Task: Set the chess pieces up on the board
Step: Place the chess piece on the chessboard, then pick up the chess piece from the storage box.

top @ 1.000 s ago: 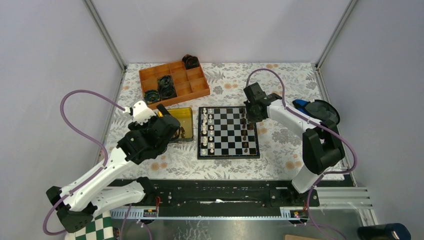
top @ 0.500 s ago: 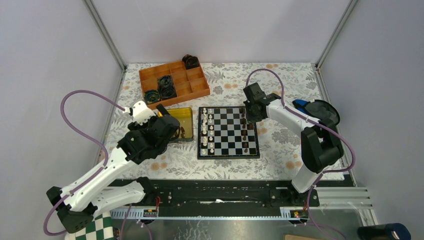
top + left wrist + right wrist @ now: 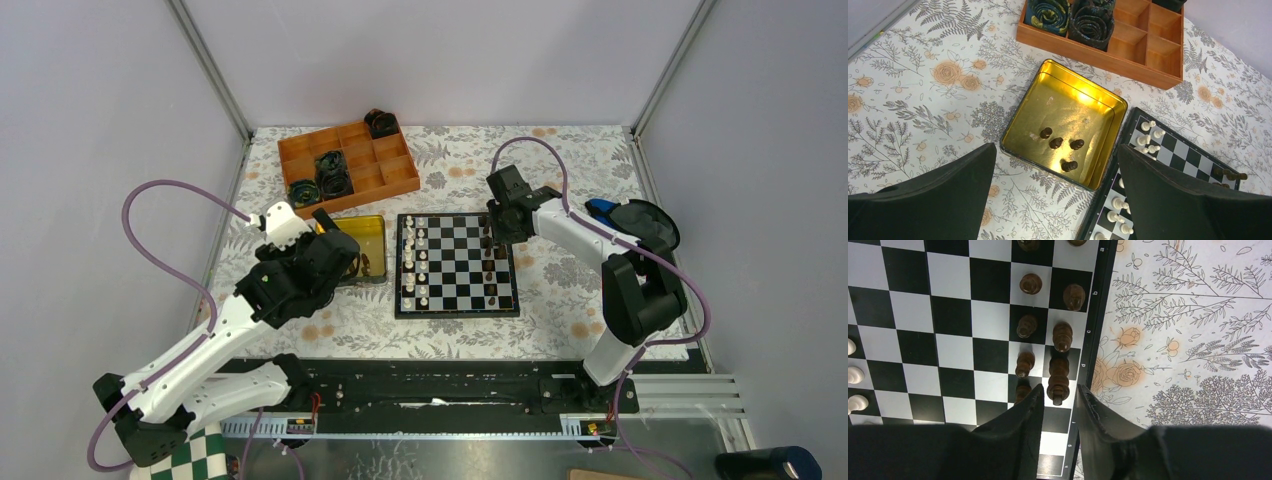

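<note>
Letters a, b and c run down the black border of the board. My right tool stands slightly apart, with a dark piece upright between its tips on the edge file, a gap either side. My left tool gapes wide above the gold tin, which holds four dark pieces. The wooden tray lies beyond.

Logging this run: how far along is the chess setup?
Done: white pieces and dark pieces line opposite sides of the board. In hand: right gripper, jaws apart, straddles one dark piece. Remaining: four dark pieces in the gold tin below the open left gripper.
</note>
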